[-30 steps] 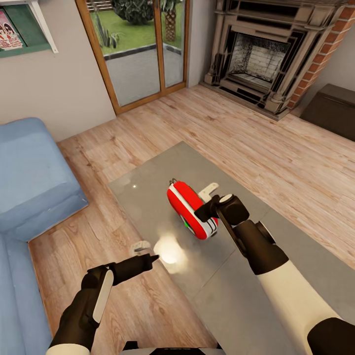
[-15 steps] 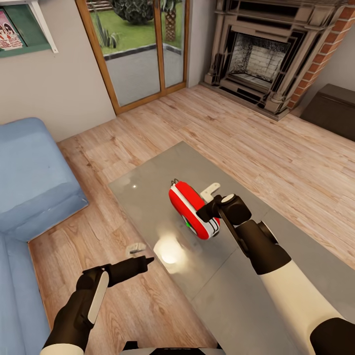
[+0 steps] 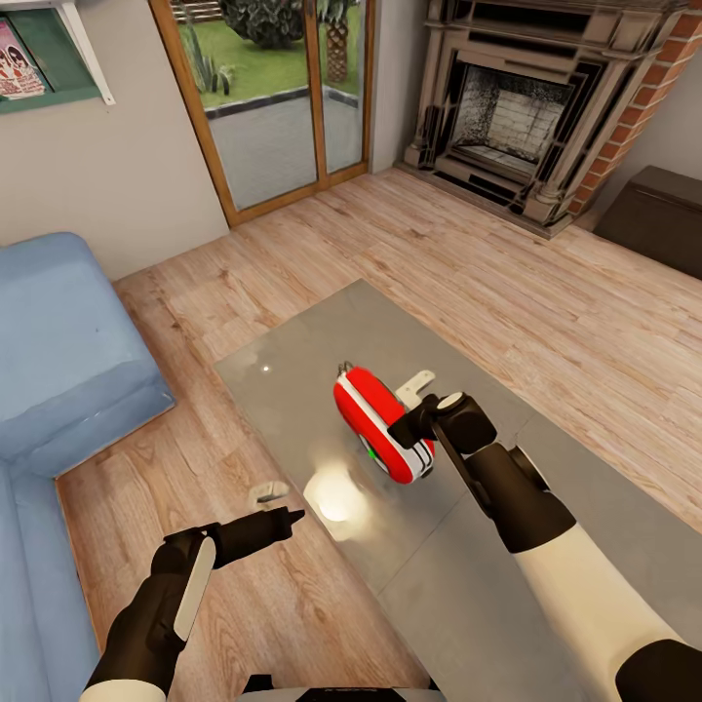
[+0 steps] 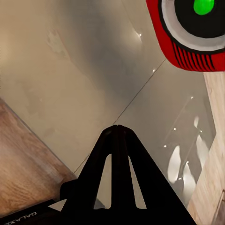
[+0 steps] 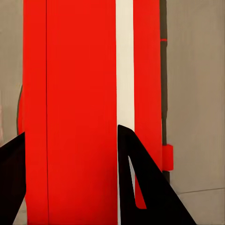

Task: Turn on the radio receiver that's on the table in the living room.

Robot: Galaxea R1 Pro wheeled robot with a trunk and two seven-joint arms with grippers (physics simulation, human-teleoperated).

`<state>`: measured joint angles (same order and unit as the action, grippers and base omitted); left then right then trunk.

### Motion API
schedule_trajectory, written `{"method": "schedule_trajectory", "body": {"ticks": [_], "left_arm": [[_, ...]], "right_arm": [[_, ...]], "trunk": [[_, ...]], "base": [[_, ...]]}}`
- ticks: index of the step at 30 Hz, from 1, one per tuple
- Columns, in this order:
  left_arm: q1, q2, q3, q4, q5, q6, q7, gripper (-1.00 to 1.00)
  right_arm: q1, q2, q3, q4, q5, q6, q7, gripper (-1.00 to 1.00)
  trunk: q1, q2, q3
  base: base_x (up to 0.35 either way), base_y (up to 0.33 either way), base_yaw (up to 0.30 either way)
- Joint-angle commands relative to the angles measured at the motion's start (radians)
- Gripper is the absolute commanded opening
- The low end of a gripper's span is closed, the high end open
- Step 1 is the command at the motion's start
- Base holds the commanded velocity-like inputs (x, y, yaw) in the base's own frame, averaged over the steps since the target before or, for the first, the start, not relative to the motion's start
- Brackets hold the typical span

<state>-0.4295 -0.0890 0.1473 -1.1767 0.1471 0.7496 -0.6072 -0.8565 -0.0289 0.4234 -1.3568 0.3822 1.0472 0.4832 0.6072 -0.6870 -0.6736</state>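
So the living room was all there: light wood plank floor, blue sofa off to the robot's left, brick fireplace at the back with the glass door next to it. The big glossy grey counter sat right in front of the robot, and the radio receiver was held up above it in the right hand, tipped with the dial face turned toward the left arm. What changed over the last second: the radio's near end had swung a bit to the robot's right, the right arm had followed it, and the left arm had pulled back off the counter edge and a bit lower. The right hand was holding the radio; in the right wrist view its fingers stood wide apart with the red body clamped between them. The left hand hovered over the floor just beside the counter, fingers pinched together in the left wrist view, holding nothing. That same view showed a green spot in the middle of the dial. My guess is that means the radio's already on, or close to it.
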Motion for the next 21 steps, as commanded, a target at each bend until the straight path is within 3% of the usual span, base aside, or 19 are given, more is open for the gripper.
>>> {"method": "schedule_trajectory", "body": {"ticks": [1,5,21], "left_arm": [[0.0,0.0,0.0,0.0,0.0,0.0,0.0,-1.0],[0.0,0.015,0.004,0.017,0.0,-0.017,-0.002,-1.0],[0.0,0.024,0.007,0.058,0.004,-0.094,-0.06,-1.0]], "right_arm": [[0.001,0.0,0.0,0.0,0.0,0.0,0.0,-1.0],[0.02,0.002,-0.01,0.018,0.003,-0.002,0.002,-1.0],[0.116,-0.002,0.002,-0.006,0.017,-0.003,0.002,-1.0]], "trunk": [[0.0,0.0,0.0],[0.0,0.0,0.0],[0.0,0.0,0.0]], "base": [[0.0,0.0,0.0],[0.0,0.0,0.0],[0.0,0.0,0.0]]}}
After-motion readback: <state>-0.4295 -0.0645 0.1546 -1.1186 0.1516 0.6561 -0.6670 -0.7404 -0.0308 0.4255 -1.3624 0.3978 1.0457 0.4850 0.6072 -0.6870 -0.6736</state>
